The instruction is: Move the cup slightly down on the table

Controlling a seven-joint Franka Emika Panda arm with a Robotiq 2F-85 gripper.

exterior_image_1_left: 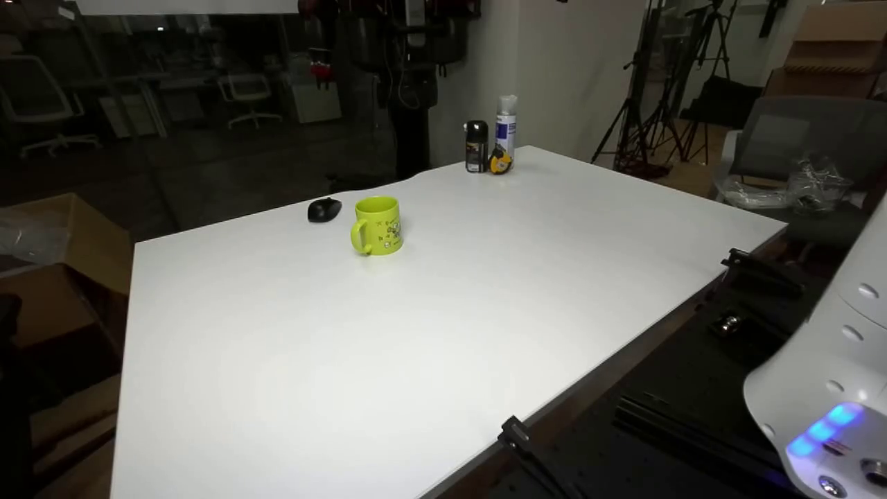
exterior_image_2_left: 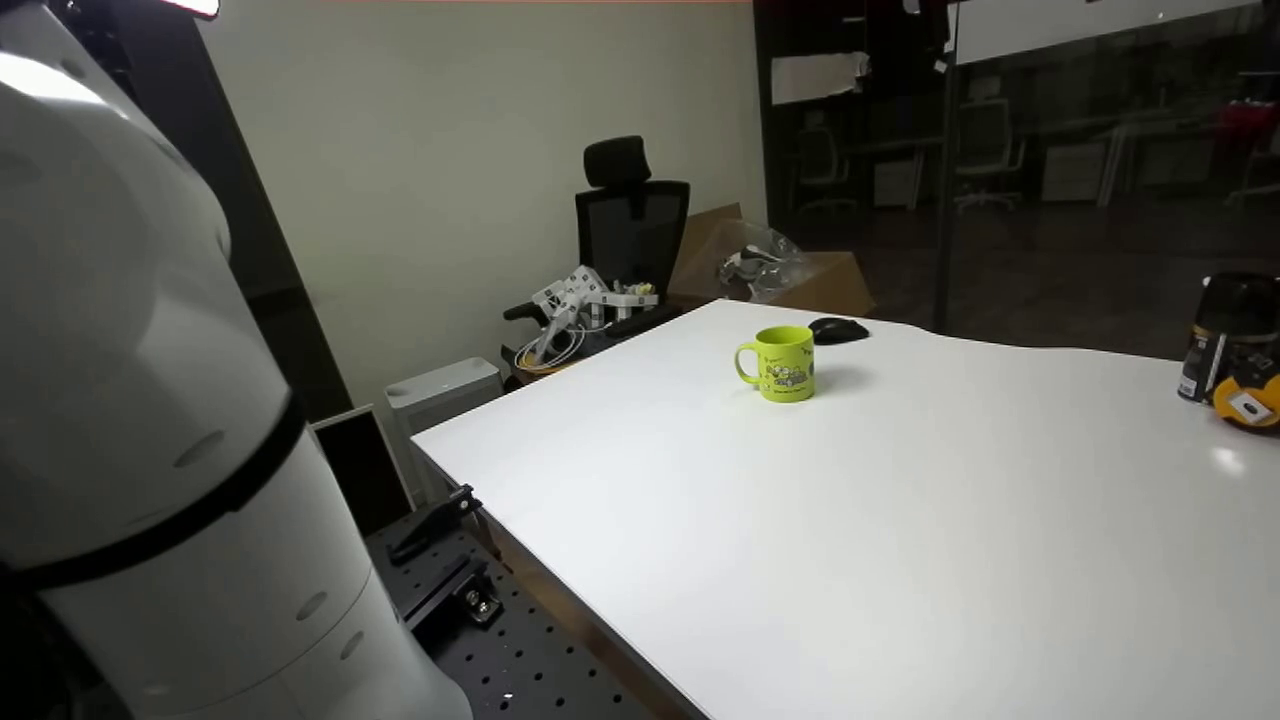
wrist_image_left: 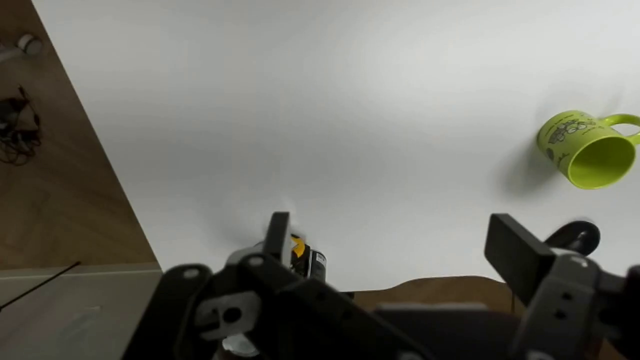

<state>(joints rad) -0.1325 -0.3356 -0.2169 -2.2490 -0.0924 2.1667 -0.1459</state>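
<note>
The cup (exterior_image_1_left: 383,232) is a small bright yellow-green mug with a side handle and a printed drawing. It stands upright on the white table (exterior_image_1_left: 312,360) in both exterior views, near the back edge in an exterior view (exterior_image_2_left: 790,370). In the wrist view the cup (wrist_image_left: 590,150) is at the right, its handle partly cut by the frame's edge. My gripper (wrist_image_left: 387,237) is open and empty, with its fingers wide apart. It is above the table (wrist_image_left: 300,100) and apart from the cup. The gripper is out of view in both exterior views.
A black mouse (exterior_image_1_left: 324,209) lies behind the cup. A dark can (exterior_image_1_left: 477,147), a white-blue spray can (exterior_image_1_left: 506,128) and a yellow tape measure (exterior_image_1_left: 500,161) stand at a table corner. Black clamps (exterior_image_1_left: 516,436) grip the edge near the robot base (exterior_image_1_left: 824,388).
</note>
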